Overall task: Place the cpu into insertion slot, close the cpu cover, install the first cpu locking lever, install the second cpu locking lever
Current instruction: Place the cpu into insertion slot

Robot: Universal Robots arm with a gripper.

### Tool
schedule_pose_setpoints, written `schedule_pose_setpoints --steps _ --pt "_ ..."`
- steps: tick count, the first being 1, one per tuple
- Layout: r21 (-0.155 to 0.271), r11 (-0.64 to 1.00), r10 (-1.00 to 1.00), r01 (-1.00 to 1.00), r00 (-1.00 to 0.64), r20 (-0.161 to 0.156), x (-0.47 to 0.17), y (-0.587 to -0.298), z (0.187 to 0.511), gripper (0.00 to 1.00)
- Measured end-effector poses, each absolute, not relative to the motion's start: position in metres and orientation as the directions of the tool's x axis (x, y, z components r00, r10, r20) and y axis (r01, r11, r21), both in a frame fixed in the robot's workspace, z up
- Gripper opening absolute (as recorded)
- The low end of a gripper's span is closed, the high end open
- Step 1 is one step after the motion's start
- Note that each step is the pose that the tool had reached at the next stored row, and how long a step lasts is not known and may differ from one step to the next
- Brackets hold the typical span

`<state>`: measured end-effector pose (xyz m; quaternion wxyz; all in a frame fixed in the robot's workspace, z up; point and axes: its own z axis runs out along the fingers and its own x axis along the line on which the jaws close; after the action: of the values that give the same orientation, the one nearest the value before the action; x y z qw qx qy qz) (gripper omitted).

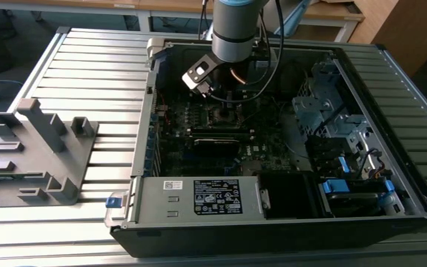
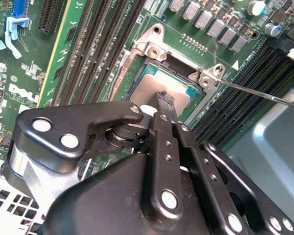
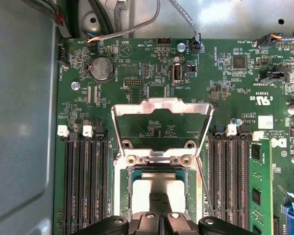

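Note:
The cpu (image 2: 161, 85) lies flat in the insertion slot (image 2: 137, 78), its silver-grey face (image 3: 159, 186) up. My gripper (image 2: 165, 99) is shut, and its narrow black fingertips rest on the middle of the chip's face. The first wrist view has the gripper (image 3: 160, 199) over the near half of the slot (image 3: 119, 193). The cpu cover (image 3: 161, 104) stands raised on its hinge at the far side, with the board visible through its window. A thin metal locking lever (image 2: 264, 93) stands free beside the slot. In the exterior view the gripper (image 1: 227, 105) reaches down into the open case.
Black memory slots (image 3: 85, 181) flank the socket on both sides. The grey power-supply box (image 1: 198, 197) fills the case's front, and a drive cage (image 1: 332, 111) stands at the exterior view's right. A grey plastic fixture (image 1: 35, 150) sits on the slatted table outside the case.

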<state>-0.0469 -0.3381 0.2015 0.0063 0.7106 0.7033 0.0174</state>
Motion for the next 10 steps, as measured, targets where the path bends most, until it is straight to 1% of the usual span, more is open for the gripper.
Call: schedule_pose_setpoints --steps 10 --pt "0.033 -0.01 1.0 0.999 0.01 0.015 -0.0478 -0.3383 0.1972 0.11"
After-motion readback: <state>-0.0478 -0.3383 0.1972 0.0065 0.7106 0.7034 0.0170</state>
